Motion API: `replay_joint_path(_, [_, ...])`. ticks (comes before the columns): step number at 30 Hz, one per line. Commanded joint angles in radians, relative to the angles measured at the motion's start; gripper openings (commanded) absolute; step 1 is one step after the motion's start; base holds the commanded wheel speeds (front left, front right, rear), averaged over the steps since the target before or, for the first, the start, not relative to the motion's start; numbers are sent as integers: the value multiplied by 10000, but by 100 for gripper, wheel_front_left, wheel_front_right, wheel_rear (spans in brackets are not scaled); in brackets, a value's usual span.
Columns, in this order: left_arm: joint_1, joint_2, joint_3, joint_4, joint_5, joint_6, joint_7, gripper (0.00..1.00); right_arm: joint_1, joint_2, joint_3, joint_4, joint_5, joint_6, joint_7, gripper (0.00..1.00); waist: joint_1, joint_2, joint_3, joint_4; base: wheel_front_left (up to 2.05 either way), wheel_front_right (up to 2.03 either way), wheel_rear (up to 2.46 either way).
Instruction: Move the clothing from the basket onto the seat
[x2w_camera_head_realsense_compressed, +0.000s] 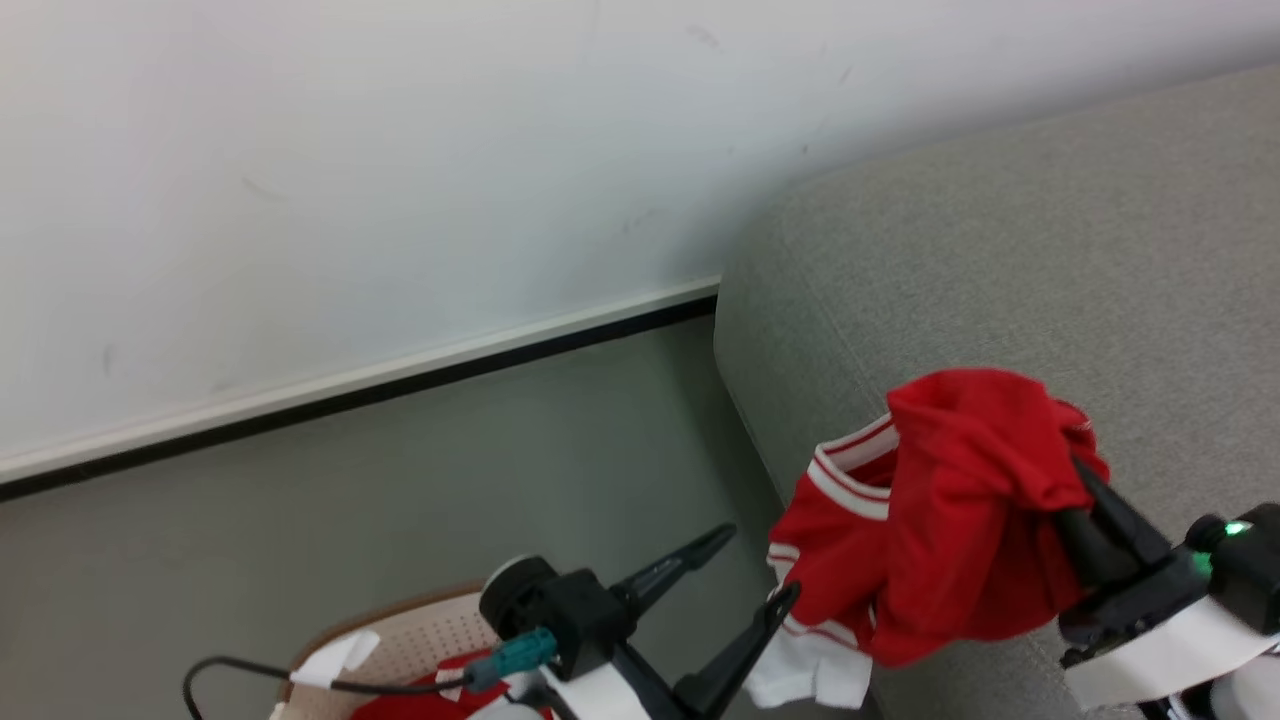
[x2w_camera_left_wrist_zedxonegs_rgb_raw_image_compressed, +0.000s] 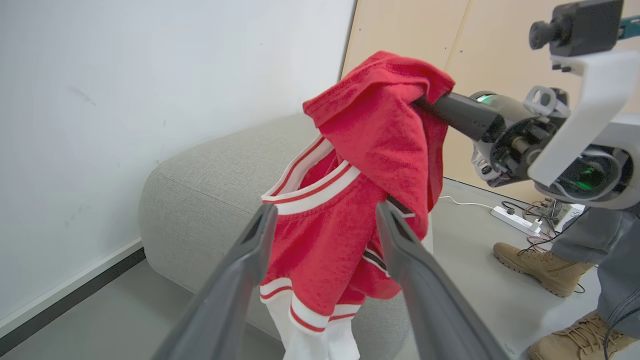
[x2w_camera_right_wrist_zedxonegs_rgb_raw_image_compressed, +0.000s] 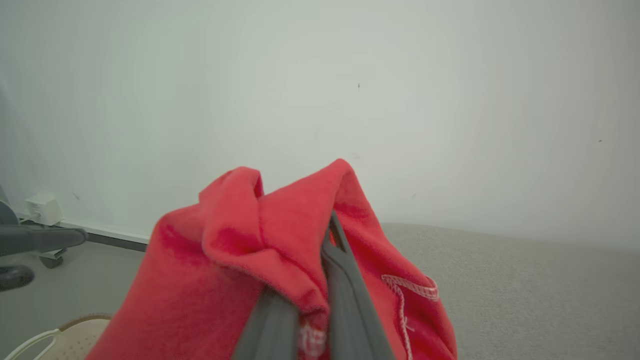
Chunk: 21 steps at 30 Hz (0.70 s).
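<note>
My right gripper (x2w_camera_head_realsense_compressed: 1078, 475) is shut on a bunched fold of the red clothing (x2w_camera_head_realsense_compressed: 940, 510), which hangs in the air at the rounded left end of the grey seat (x2w_camera_head_realsense_compressed: 1000, 250). Its white-striped trim and white sleeve dangle below. My left gripper (x2w_camera_head_realsense_compressed: 757, 565) is open just left of the hanging clothing (x2w_camera_left_wrist_zedxonegs_rgb_raw_image_compressed: 350, 200), its fingers (x2w_camera_left_wrist_zedxonegs_rgb_raw_image_compressed: 250, 250) on either side of the view with the clothing in sight between them, not gripped. The right wrist view has the right gripper (x2w_camera_right_wrist_zedxonegs_rgb_raw_image_compressed: 327, 235) buried in the clothing (x2w_camera_right_wrist_zedxonegs_rgb_raw_image_compressed: 225, 260), with the seat (x2w_camera_right_wrist_zedxonegs_rgb_raw_image_compressed: 525, 280) beyond. The basket (x2w_camera_head_realsense_compressed: 440, 630) sits low on the left with more red fabric (x2w_camera_head_realsense_compressed: 420, 705) inside.
A white wall with a dark baseboard (x2w_camera_head_realsense_compressed: 400, 385) runs behind the grey floor. A person's tan boots (x2w_camera_left_wrist_zedxonegs_rgb_raw_image_compressed: 542, 267) stand to the right in the left wrist view, near a white power strip (x2w_camera_left_wrist_zedxonegs_rgb_raw_image_compressed: 515, 220) and cables. A small white box (x2w_camera_right_wrist_zedxonegs_rgb_raw_image_compressed: 42, 207) sits at the wall's foot.
</note>
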Motion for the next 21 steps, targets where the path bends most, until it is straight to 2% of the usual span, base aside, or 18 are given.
replay_joint_path(1, [-355,84,51,34,131,14,-1,100,-370,57,-320,-78,-182,1,-34,0,1,-1,799,217,0,0,0])
replay_joint_path(7, [-1815,159,-43,160,323,14,-1,100,-1713,232,-1756,188,-529,1,-34,0,1,-1,2578,727,0,0,0])
replay_joint_path(13, [-2883,238,1,231,436,12,-1,100,-3774,-80,-3425,1108,-799,2,-33,0,1,-1,4011,1379,0,0,0])
replay_joint_path(21, [-3346,173,205,31,564,14,-2,100,-6832,-1506,-5382,3447,-1461,-8,372,0,1,-1,5022,2299,0,0,0])
